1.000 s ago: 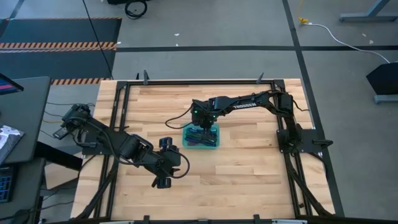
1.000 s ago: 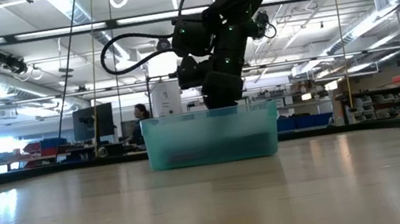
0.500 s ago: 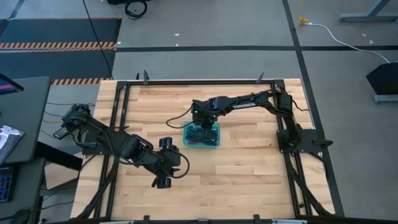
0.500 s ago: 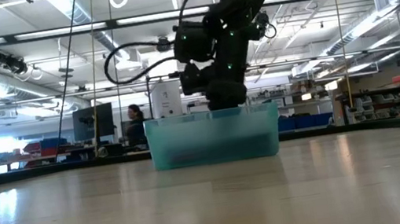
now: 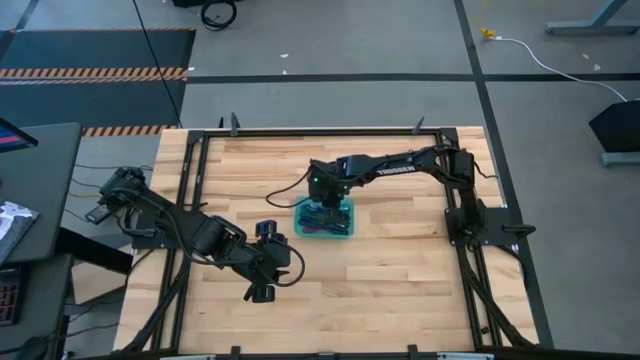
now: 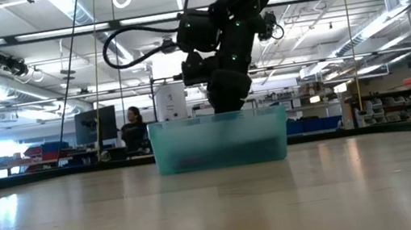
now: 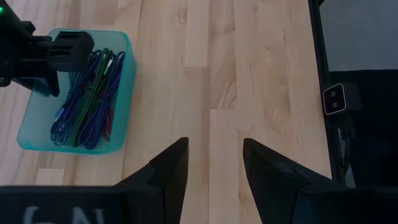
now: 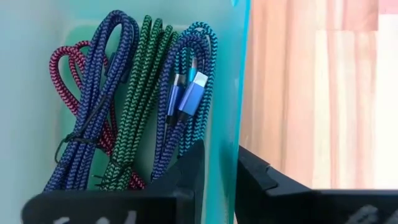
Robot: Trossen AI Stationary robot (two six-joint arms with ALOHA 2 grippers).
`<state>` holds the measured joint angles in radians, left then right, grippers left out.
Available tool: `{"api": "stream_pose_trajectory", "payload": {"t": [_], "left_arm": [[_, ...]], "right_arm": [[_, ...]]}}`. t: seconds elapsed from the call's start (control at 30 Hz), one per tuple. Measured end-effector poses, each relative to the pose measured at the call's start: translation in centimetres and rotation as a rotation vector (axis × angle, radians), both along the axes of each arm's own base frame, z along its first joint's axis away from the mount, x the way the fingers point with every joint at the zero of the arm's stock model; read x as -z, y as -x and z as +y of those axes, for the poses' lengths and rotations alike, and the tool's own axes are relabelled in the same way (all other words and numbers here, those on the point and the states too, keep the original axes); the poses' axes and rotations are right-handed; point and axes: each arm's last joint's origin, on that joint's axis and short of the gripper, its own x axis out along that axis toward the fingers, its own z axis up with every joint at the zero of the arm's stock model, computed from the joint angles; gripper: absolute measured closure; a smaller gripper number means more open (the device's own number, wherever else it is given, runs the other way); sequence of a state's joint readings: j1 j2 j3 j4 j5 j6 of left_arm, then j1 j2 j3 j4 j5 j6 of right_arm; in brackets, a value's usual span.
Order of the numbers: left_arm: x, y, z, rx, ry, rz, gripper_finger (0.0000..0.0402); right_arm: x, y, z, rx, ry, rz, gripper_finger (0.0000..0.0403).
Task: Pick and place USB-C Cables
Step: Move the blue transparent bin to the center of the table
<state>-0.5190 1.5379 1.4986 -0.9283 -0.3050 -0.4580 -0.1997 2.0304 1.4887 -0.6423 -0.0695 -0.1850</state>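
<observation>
The teal tray sits mid-table. Inside lie coiled cable bundles: maroon, blue-violet, green and teal, with blue plugs beside the wall. I cannot pick out a purple one. The bundles lie flat on the tray floor. My right gripper reaches down at the tray's far wall, narrowly open, one finger inside and one outside. My left gripper waits open over bare wood, left and nearer. My right gripper comes from above, pointing down, with its fingers on either side of the tray's far wall. Whether either finger touches the wall I cannot tell. It holds no cable.
Bare wooden tabletop lies all around the tray. A black metal frame borders the table. A person stands in the room far behind the table.
My right gripper has stayed low at the tray's far wall, and its wrist has turned slightly. The cables have stayed in the tray.
</observation>
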Motion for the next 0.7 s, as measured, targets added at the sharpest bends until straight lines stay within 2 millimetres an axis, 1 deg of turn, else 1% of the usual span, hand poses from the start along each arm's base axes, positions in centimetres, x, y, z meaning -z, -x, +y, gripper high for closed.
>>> {"api": "stream_pose_trajectory", "payload": {"t": [0.23, 0.57, 0.7], "left_arm": [[0.0, 0.0, 0.0, 0.000, 0.000, 0.001, 0.0241], [0.0, 0.1, -0.1, 0.003, 0.002, 0.002, 0.0241], [0.0, 0.1, -0.1, 0.009, 0.010, 0.007, 0.0241]], "right_arm": [[0.0, -0.2, 0.7, -0.033, 0.009, -0.006, 0.0333], [-0.2, -0.1, -0.3, 0.017, 0.030, -0.015, 0.0336], [-0.2, -0.1, -0.4, 0.020, 0.032, -0.018, 0.0336]]}}
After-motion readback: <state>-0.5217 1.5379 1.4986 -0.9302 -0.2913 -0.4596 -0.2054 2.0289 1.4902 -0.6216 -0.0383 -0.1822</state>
